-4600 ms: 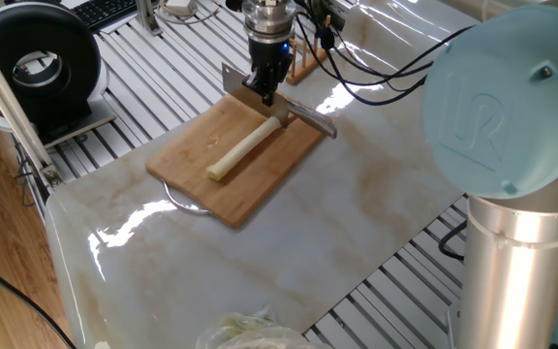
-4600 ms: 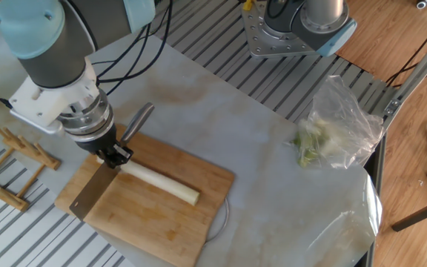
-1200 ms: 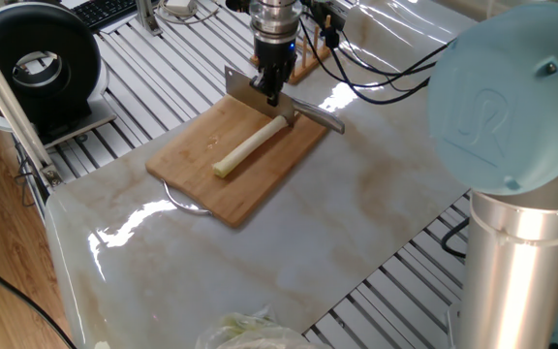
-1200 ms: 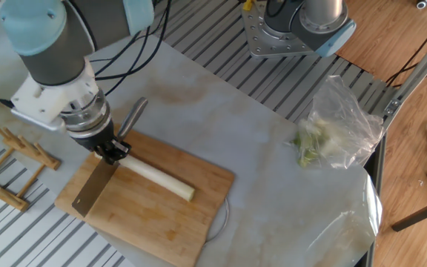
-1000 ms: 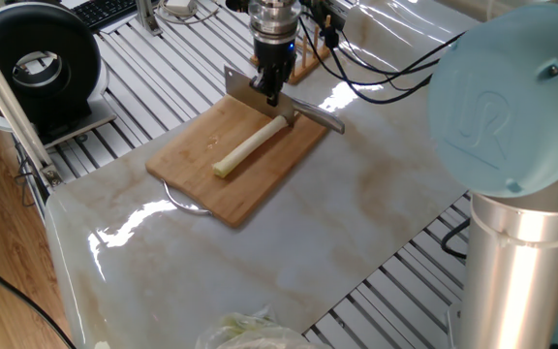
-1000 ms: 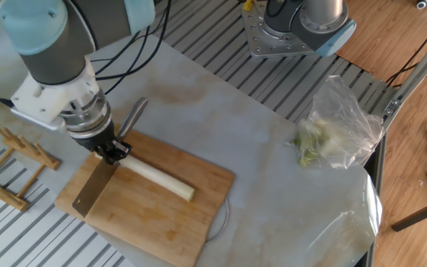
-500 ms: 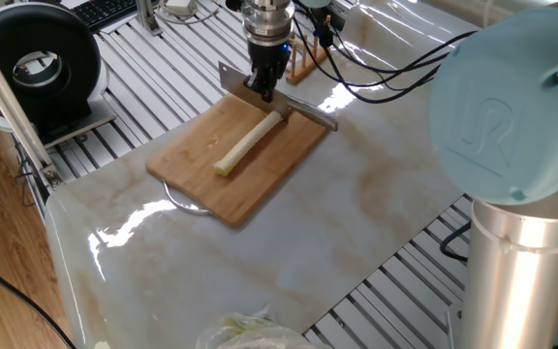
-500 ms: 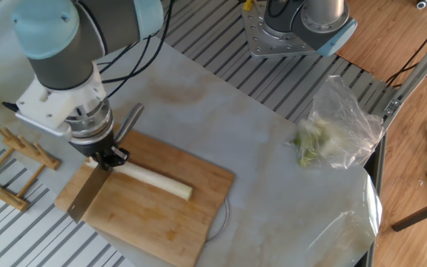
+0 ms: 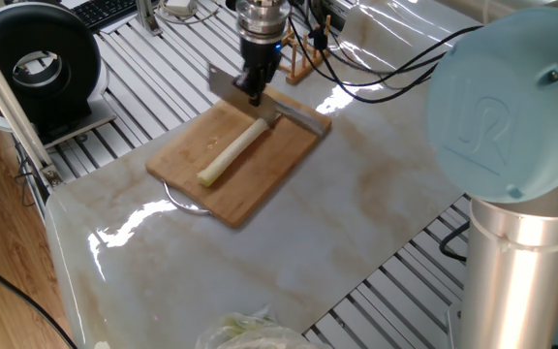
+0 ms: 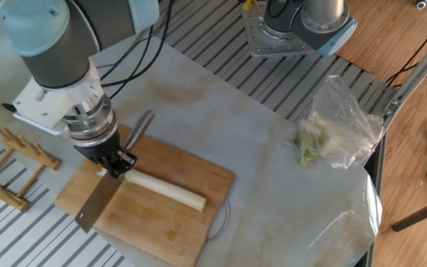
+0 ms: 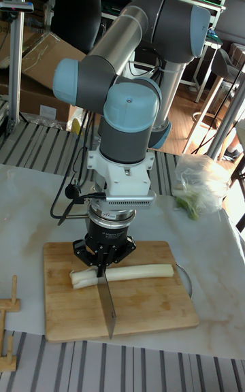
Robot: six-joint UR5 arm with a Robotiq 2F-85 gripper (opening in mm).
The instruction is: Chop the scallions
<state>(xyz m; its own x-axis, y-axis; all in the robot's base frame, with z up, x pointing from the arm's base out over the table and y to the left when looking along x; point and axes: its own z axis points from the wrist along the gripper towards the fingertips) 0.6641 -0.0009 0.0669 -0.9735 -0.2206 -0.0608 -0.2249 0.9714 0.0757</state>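
Note:
A single whole scallion stalk point(image 9: 232, 152) point(image 10: 165, 190) point(image 11: 133, 273), cream-white with a greenish end, lies on the wooden cutting board point(image 9: 187, 170) point(image 10: 161, 219) point(image 11: 146, 307). My gripper point(image 9: 253, 93) point(image 10: 117, 167) point(image 11: 103, 256) hangs over the stalk's white end, shut on a knife. The knife's blade point(image 10: 95, 208) point(image 11: 109, 307) crosses the stalk near that end, and its handle point(image 10: 141, 126) sticks out the other way. Whether the blade has gone through the stalk cannot be told.
A clear plastic bag of leafy greens point(image 10: 333, 126) point(image 11: 197, 188) lies on the marble table away from the board. A small wooden rack point(image 10: 13, 159) point(image 9: 303, 60) stands beside the board. A black round device point(image 9: 37, 60) sits off the table's edge.
My gripper and the knife have shifted along the board, and the stalk has slid with them, green end first, toward the board's edge.

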